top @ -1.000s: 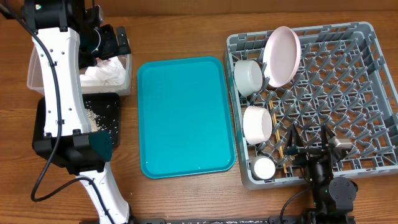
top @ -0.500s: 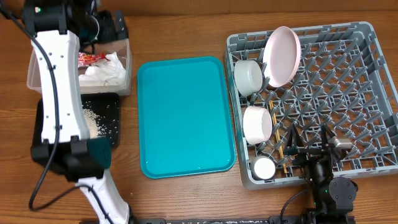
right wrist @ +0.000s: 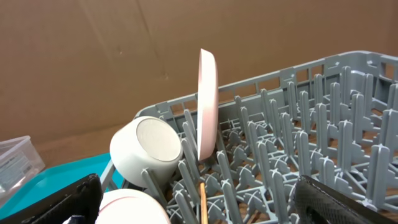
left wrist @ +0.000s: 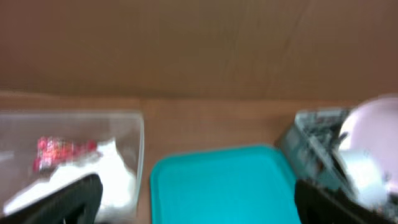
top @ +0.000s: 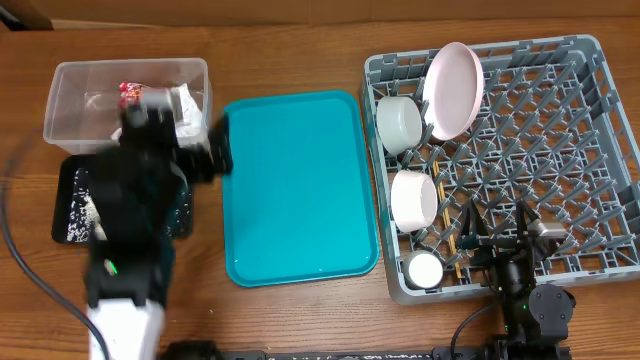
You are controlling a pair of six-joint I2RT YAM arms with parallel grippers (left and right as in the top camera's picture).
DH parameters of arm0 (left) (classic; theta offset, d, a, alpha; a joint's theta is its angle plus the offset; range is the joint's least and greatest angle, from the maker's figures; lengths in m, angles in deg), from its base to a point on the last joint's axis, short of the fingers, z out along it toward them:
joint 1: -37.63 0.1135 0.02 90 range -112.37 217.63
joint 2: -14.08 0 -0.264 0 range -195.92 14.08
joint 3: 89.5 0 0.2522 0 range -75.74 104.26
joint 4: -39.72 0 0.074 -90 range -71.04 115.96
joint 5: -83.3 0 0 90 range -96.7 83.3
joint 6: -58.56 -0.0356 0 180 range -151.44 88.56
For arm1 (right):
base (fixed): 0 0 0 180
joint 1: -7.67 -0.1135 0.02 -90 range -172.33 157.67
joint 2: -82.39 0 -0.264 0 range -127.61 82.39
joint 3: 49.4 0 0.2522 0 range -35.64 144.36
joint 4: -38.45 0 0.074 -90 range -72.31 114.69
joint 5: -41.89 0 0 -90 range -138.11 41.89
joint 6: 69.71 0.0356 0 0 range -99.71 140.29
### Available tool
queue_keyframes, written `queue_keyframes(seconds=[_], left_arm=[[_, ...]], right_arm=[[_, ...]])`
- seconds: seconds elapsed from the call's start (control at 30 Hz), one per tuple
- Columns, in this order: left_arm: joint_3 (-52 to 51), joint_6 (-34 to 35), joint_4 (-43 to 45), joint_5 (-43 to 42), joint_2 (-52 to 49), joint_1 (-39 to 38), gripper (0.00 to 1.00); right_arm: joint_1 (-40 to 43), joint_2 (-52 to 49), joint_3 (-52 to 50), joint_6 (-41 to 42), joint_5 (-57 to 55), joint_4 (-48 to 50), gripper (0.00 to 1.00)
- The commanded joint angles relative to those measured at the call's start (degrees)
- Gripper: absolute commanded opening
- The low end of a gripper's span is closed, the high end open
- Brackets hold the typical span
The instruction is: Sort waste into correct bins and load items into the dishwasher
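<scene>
My left gripper pulled back from clear tub, fingers wide, nothing in them. Red wrapper now lies in tub beside napkin. Rice in black tray. Pink plate, bowls, cup in rack. Right gripper wide. Job looks done.

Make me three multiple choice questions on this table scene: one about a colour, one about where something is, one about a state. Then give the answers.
1. What colour is the tray between the clear tub and the dish rack?
A. teal
B. red
C. yellow

2. Where does the red wrapper lie?
A. on the tray
B. in the clear tub
C. in the dish rack

3. How does the pink plate sit in the dish rack?
A. flat, face down
B. upright on its edge
C. stacked under a bowl

Answers:
1 A, the overhead view shows it teal.
2 B, it lies within the tub's walls.
3 B, the right wrist view shows it edge-on among the pegs.
</scene>
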Motion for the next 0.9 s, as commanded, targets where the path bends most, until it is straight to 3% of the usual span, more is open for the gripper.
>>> queue_keyframes(seconds=[0.0, 0.17, 0.33, 0.5, 0.67, 0.87], left_arm=[[-17.5, -1.3, 10.1, 2.2, 12.1, 1.0, 1.0], [-34.1, -2.0, 15.4, 6.1, 30.4, 1.4, 1.0], [-40.9, -5.0, 15.2, 6.2, 40.6, 1.4, 1.0], [-46.2, -5.2, 15.1, 6.2, 46.8, 1.0, 1.0], [-46.1, -6.2, 7.2, 6.6, 51.5, 0.7, 1.0], [-46.1, -6.2, 7.6, 6.9, 51.6, 0.1, 1.0]], right_arm=[[0.3, 0.6, -0.6, 0.0, -0.2, 0.3, 1.0], [0.3, 0.6, -0.6, 0.0, -0.2, 0.3, 1.0], [0.3, 0.6, -0.6, 0.0, -0.2, 0.3, 1.0], [0.3, 0.6, -0.6, 0.0, -0.2, 0.3, 1.0], [0.3, 0.6, -0.6, 0.0, -0.2, 0.3, 1.0], [0.3, 0.6, -0.6, 0.0, -0.2, 0.3, 1.0]])
